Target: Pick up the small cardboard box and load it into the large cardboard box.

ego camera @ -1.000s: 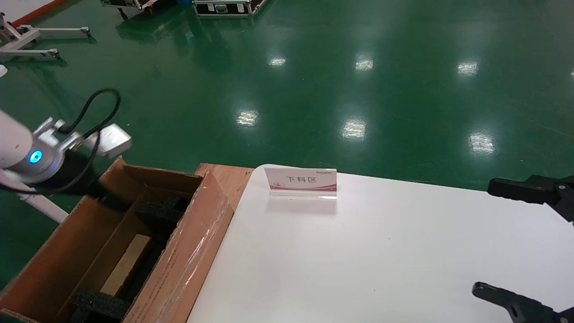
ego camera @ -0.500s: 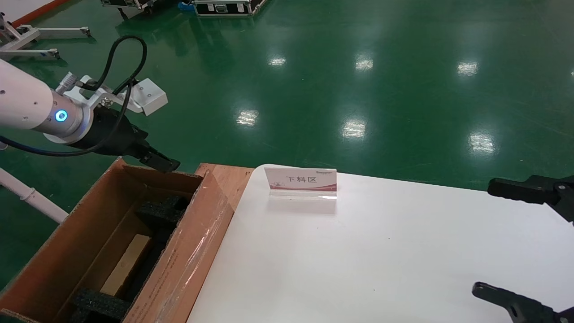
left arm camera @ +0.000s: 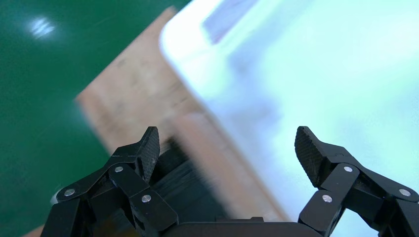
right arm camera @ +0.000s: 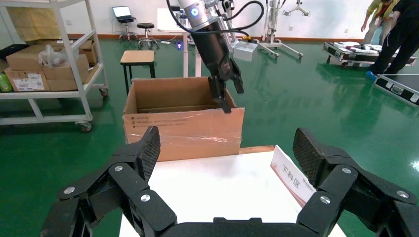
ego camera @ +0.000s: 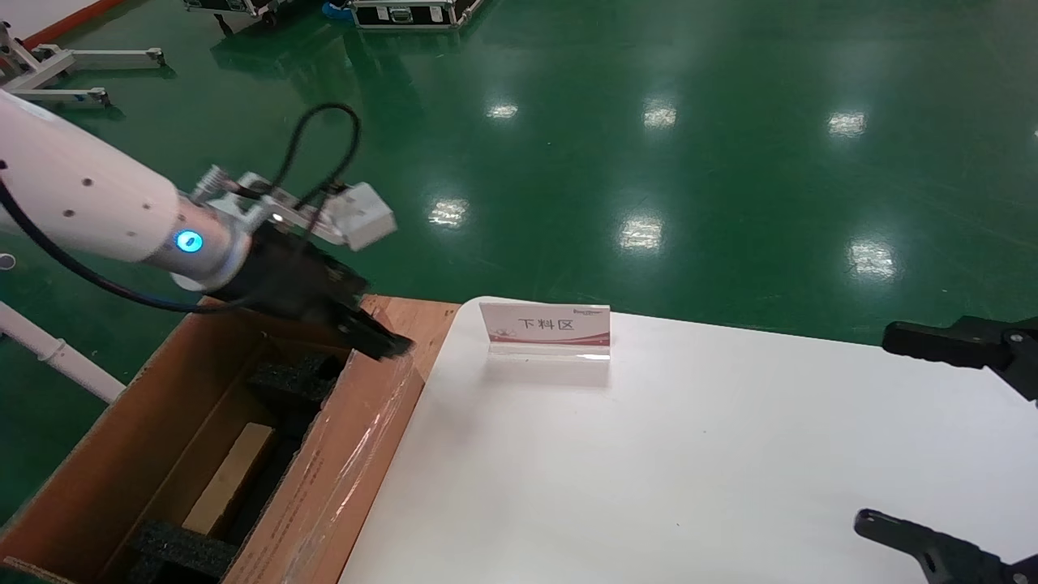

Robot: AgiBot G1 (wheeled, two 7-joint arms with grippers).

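Note:
The large cardboard box point(ego camera: 340, 470) stands open left of the white table point(ego camera: 649, 470), with a taped flap and black foam pads point(ego camera: 296, 377) inside. The small cardboard box point(ego camera: 229, 477) lies flat inside it between the pads. My left gripper point(ego camera: 381, 341) hovers above the carton's far corner near the table edge, open and empty; the left wrist view shows its jaws point(left arm camera: 227, 148) wide apart over the blurred flap point(left arm camera: 217, 158). My right gripper point(ego camera: 874, 430) is parked open over the table's right side, holding nothing point(right arm camera: 227, 148). From the right wrist view I see the carton point(right arm camera: 183, 129) and the left gripper point(right arm camera: 226, 94) above it.
A label stand point(ego camera: 544, 324) with red-and-white print sits at the table's far edge. A wooden board point(ego camera: 413, 316) lies between carton and table. Beyond are a green floor, equipment cases point(ego camera: 405, 12), a shelf cart point(right arm camera: 49, 64), a stool point(right arm camera: 137, 58) and people point(right arm camera: 395, 34).
My left arm swung right toward the table, empty. The small box stays inside the carton. The right arm has not moved.

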